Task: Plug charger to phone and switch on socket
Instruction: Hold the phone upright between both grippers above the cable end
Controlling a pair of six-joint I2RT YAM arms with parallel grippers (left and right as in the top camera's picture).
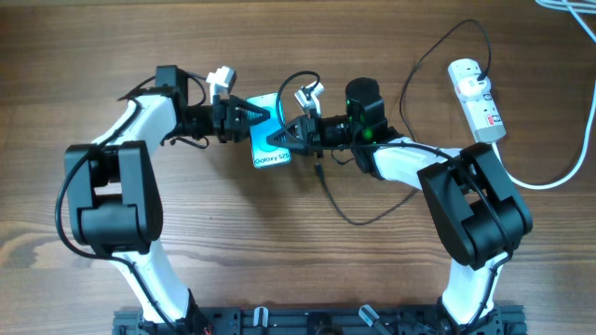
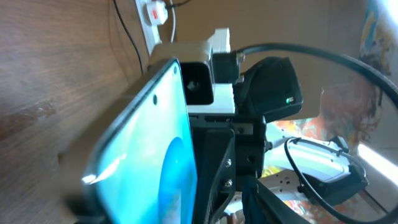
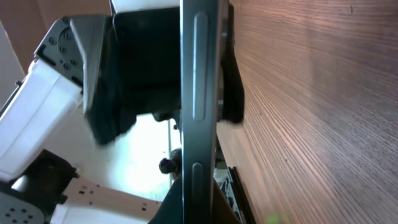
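- Your right hand [image 1: 287, 135] is clamped shut on the phone [image 1: 270, 156], which is held tilted in the air above the middle of the table [image 1: 279, 270].
- Your left hand [image 1: 244, 119] is at the phone's opposite edge; its fingers are closing but do not grip yet.
- The charger [image 1: 346, 212] lies slack on the table, with its free tip just below your right hand and not in the phone.
- The socket [image 1: 477, 100] lies at the far right, and the charger's cable leads to it.
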